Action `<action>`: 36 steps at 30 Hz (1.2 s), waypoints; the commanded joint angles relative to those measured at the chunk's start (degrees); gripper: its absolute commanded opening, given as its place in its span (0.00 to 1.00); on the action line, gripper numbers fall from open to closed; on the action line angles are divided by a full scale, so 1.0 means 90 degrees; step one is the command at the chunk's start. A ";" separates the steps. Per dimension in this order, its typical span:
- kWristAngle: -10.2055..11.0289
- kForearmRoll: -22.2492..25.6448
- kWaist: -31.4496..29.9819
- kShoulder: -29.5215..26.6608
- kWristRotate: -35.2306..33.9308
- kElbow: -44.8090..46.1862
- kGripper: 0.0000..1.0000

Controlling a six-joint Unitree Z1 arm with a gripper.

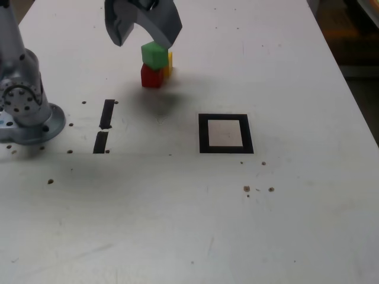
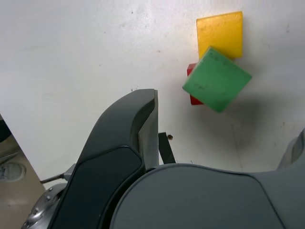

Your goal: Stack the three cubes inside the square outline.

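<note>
1. Exterior view: the gripper (image 1: 144, 43) stands wide open, holding nothing, above the cubes.
2. Green cube (image 1: 155, 55) sits askew atop the red cube (image 1: 151, 77); the yellow cube (image 1: 169, 64) is just beside red.
3. Square outline (image 1: 226, 149) lies well apart, nearer the table's (image 1: 177, 219) right edge in the exterior view.

exterior view from above, farther back, wrist view close, cubes (image 1: 155, 56) shared

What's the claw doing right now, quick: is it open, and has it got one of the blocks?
End effector: open, holding nothing; the green cube sits on the red one.
</note>
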 commanded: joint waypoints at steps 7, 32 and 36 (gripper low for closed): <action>0.0059 -0.0992 0.0581 0.0484 0.0329 0.0541 0.94; -0.0039 -0.1215 0.0645 0.0762 0.0166 0.0403 0.39; -0.0207 -0.0964 0.0645 0.0537 -0.0044 0.0139 0.34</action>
